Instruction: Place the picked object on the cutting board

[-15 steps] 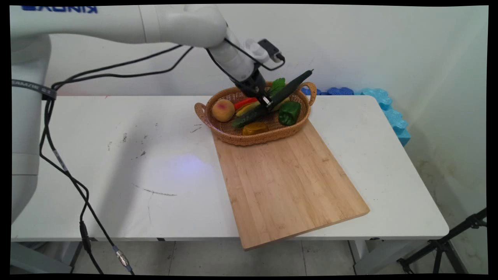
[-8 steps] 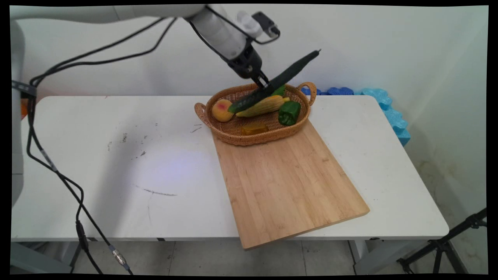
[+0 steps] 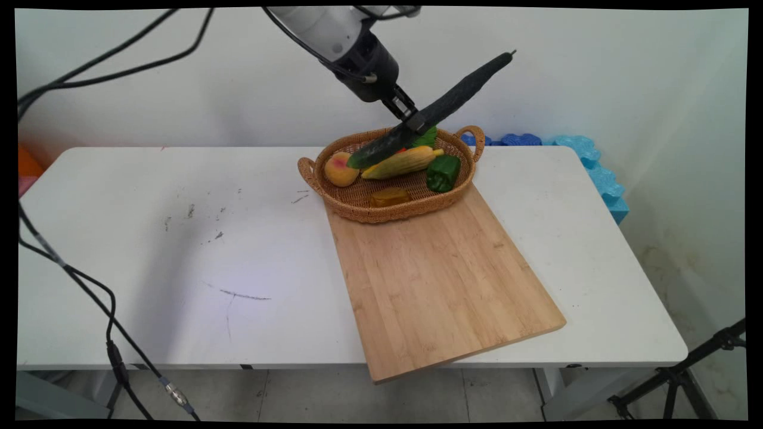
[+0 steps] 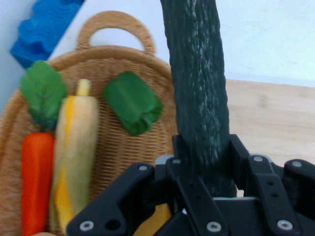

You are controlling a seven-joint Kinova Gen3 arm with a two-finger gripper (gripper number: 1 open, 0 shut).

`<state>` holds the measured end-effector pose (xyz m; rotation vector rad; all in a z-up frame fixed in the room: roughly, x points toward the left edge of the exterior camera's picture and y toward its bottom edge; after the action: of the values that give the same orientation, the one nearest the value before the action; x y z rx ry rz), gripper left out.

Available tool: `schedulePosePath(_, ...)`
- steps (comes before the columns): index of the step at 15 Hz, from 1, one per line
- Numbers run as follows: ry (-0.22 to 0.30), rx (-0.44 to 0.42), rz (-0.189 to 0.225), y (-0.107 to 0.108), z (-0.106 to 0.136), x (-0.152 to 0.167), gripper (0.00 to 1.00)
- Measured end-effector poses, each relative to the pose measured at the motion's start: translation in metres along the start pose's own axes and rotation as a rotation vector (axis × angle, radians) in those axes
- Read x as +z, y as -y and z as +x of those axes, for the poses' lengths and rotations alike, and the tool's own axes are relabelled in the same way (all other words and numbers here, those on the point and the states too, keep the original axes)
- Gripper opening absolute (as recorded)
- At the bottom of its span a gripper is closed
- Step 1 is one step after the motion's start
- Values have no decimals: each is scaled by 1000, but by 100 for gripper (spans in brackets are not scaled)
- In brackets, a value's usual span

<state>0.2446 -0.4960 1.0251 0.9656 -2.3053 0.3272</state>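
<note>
My gripper (image 3: pixel 412 122) is shut on a long dark green cucumber (image 3: pixel 435 110), held tilted in the air above the wicker basket (image 3: pixel 357 208). In the hand view the cucumber (image 4: pixel 199 88) runs up between the fingers (image 4: pixel 241 152) of the gripper (image 4: pixel 204 152). Below it the basket (image 4: pixel 157 78) holds a corn cob (image 3: pixel 402 162), a green pepper (image 3: pixel 443 173), a peach (image 3: pixel 340 168), a yellow piece (image 3: pixel 389 196) and a carrot (image 4: pixel 35 182) with green leaves (image 4: pixel 43 91).
A wooden cutting board (image 3: pixel 441 280) lies in front of the basket, reaching over the table's near edge. Blue foam blocks (image 3: pixel 590 161) sit behind the table (image 3: pixel 179 250) at the right. Black cables (image 3: pixel 77 280) hang at the left.
The gripper has risen and moved a little right, lifting the cucumber out of the basket. The corn cob underneath has come into sight.
</note>
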Motion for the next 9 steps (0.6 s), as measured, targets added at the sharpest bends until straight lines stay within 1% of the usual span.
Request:
schedulePosePath(3, 3, -2, -52, -26, -10, -14, 0)
schedulePosePath(6, 16, -7, -93, -51, -25, -16, 0)
schedulePosePath(9, 31, -12, -115, -68, -38, -10, 0)
